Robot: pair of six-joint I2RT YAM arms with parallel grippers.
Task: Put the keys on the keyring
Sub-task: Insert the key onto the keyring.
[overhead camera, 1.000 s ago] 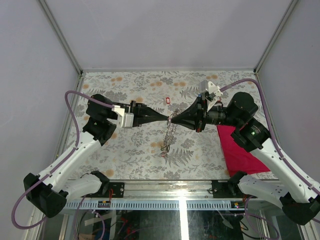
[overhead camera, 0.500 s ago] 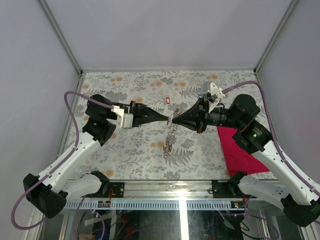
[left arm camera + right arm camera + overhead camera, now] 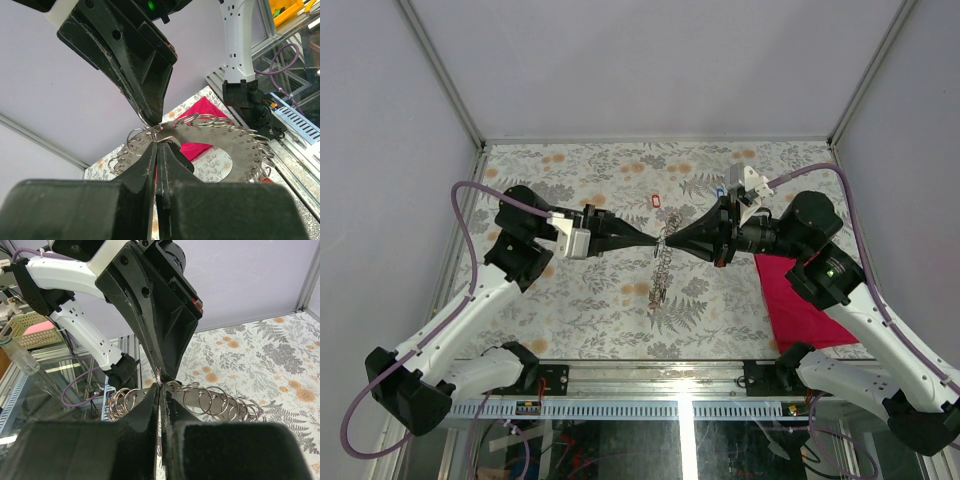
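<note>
1. Closest to the table's (image 3: 582, 300) near edge is the low end of the keyring (image 3: 660, 272). It hangs as a stiff, flat ring, and its bottom links are well above the cloth-patterned top, near the middle. The ring now hangs a little straighter than a second ago, with its low end drawn in under the grip.
2. By the right edge, toward the near corner, a red cloth (image 3: 798, 300) lies flat. It is well apart from the ring and in nobody's way.
3. Over the table's middle the left gripper (image 3: 653, 239) and right gripper (image 3: 674, 243) meet tip to tip. Both are fully closed, each nipping the ring's upper rim at almost the same spot. Over the last second the left tip has pushed slightly inward and the right arm has eased back toward its own side. The pinch point has barely shifted.
4. I judge this to be a regrip or steadying of the ring, not threading. Neither wrist view shows clearly whether a tag is caught between the fingers.
5. Farther on, toward the far edge, one red key (image 3: 656, 200) lies loose on the table, just beyond the grippers.
6. With both tools busy on the ring, neither is free to fetch that key, and the crowded tips leave little room.
</note>
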